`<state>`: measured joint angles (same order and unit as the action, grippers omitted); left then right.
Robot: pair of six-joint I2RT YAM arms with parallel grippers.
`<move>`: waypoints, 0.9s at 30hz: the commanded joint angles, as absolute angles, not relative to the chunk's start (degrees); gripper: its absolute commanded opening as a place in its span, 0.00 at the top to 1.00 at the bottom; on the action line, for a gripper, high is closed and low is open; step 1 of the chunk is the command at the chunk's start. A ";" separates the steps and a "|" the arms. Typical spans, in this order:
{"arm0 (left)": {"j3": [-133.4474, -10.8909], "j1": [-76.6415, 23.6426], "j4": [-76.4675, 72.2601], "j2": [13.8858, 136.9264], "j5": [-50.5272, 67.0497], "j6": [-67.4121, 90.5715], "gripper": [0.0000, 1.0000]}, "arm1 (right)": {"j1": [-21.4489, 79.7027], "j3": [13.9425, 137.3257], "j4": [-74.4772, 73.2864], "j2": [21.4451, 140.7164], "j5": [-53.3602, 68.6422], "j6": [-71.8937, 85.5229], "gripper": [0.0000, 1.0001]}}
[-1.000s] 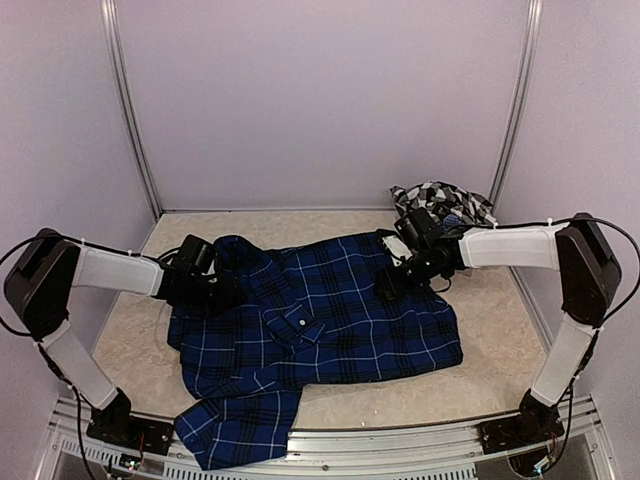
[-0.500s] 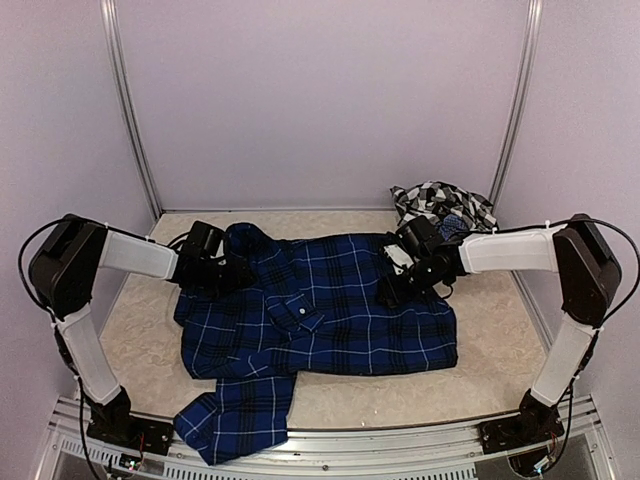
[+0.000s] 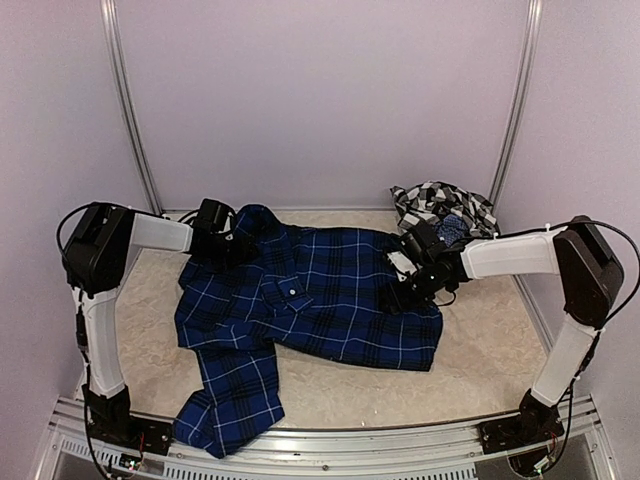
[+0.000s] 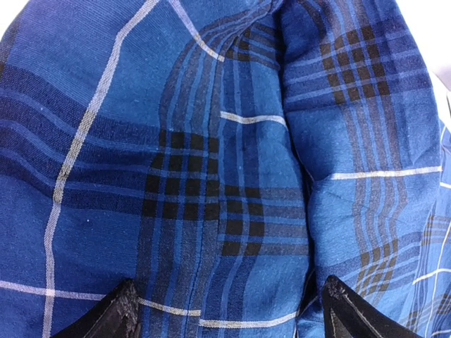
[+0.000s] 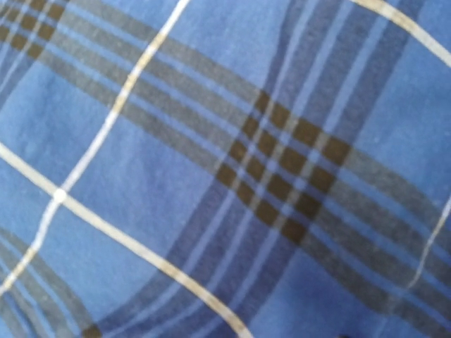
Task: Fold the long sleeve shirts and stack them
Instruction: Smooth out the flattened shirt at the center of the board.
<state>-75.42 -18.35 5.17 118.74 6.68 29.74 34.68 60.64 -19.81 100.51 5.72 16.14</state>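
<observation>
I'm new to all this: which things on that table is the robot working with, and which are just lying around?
Part of the job: blue plaid shirt, spread out; checked shirt, crumpled far right.
Lying about: small bluish thing in that heap, too unclear to name.

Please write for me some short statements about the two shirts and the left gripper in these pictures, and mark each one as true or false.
1. The blue plaid shirt lies spread open on the table. True.
2. The black-and-white checked shirt is stacked on the blue one. False: it lies bunched in the far right corner, not on top.
3. One sleeve of the blue shirt reaches the near edge of the table. True.
4. The left gripper is shut tight. False: the left wrist view shows its fingers wide apart over blue cloth.
</observation>
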 commanded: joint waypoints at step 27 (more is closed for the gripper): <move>-57.16 -20.15 3.29 95.28 2.99 29.57 0.01 | 40.55 51.29 -18.66 89.37 -0.10 16.81 0.38</move>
<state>-65.87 -18.41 5.37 102.39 2.39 27.75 37.36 54.63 -20.23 91.37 -2.35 13.91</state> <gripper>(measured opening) 0.989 0.622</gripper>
